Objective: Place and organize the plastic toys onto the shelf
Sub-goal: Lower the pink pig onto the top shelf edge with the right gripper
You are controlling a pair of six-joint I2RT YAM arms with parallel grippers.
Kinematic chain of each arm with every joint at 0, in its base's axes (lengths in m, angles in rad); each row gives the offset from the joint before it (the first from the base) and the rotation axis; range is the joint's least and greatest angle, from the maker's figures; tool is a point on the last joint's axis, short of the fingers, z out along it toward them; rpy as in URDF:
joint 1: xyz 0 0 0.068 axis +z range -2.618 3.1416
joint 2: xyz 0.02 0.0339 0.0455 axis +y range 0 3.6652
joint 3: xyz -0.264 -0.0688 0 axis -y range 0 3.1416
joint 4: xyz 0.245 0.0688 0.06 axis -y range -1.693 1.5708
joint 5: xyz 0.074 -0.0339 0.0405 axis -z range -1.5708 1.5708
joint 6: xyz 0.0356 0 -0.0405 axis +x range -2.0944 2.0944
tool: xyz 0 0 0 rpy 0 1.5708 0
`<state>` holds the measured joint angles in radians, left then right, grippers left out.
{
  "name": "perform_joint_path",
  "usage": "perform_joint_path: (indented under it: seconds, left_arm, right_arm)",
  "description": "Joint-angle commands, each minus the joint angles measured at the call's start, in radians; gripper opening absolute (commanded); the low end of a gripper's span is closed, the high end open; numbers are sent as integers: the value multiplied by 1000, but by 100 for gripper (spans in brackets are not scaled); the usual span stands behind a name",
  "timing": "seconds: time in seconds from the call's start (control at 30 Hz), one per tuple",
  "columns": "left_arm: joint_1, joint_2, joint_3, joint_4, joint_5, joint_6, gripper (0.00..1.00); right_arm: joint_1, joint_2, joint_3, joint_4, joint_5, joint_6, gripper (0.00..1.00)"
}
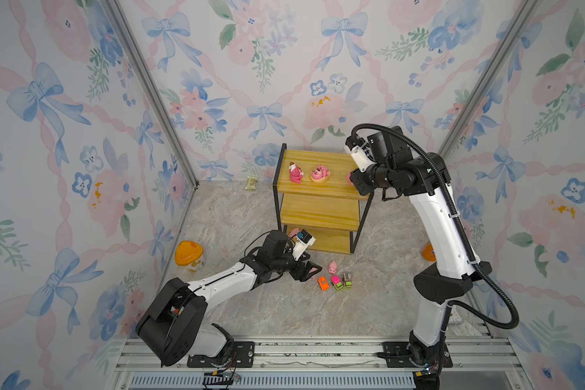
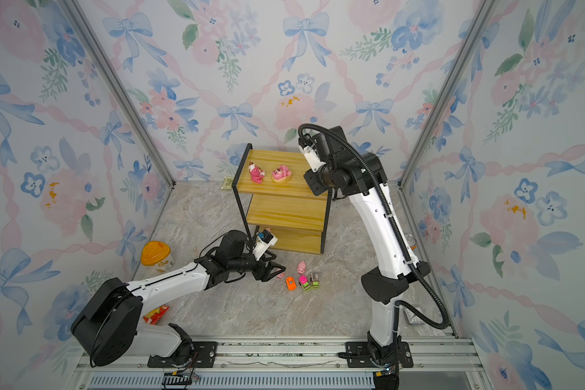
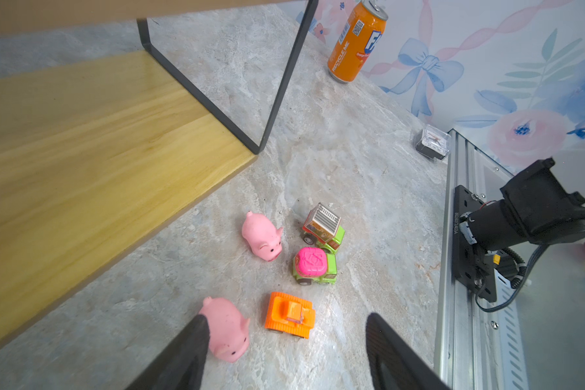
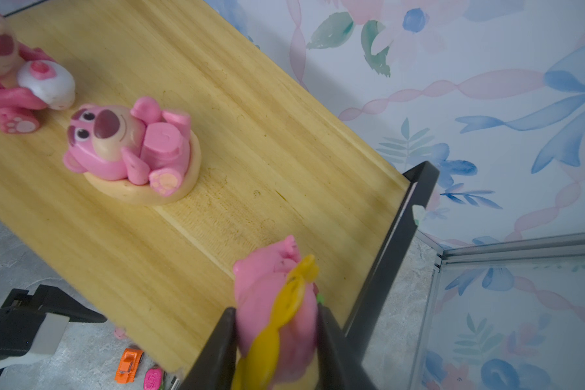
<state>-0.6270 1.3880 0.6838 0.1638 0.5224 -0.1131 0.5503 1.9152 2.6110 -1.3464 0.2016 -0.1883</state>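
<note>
the right gripper (image 4: 275,315) is shut tight on a pink bear (image 4: 267,287) that has a yellow bit on it. in both top views this hand is just right of the middle of the frame, over the right end of the shelf (image 1: 321,211). the bear hangs over the top board (image 4: 250,101), close to the black bar (image 4: 395,236) at the board's end. i cannot tell if its bottom touches the wood yet.

two more pink bears are on that board. one is sitting up (image 1: 295,173) and one is lying on a round base (image 1: 320,174), side by side, left of the held bear.

i think the job now is to set this bear down in line with its two friends. to do it well, bring it down slowly until its base sits flat on the wood. keep it away from the black bar so it cannot tip off the end. leave a small gap to the lying bear. then let the jaws open gently and lift straight up, so the bear is not knocked over.

the left gripper (image 3: 286,319) is open wide and holds nothing. in both top views it is low over the floor, just below the middle of the frame. one finger is just beside a pale pig (image 3: 228,329). near it are another pig (image 3: 262,236), an orange car (image 3: 289,314), a pink-green car (image 3: 314,265) and a brown-green car (image 3: 323,226). these wait on the floor, in front of the shelf.
</note>
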Motion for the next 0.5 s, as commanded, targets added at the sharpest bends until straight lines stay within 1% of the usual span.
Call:
perform_joint_path:
  seconds: [0.0,0.1,0.37,0.47]
  left_arm:
    - [6,17,23,15,17,-1,74]
    - [6,21,23,15,16,1,74]
    - [7,31,25,15,18,4,74]
    - [7,32,25,15,17,5,74]
  right_arm:
    - [-8,-19,-17,-20,-8,-14,26]
    - [-9,-20,-26,-7,-7,-16,29]
    - [-6,-5,-37,5,-9,-23,33]
    - [-4,-1,-37,11,-7,-23,36]
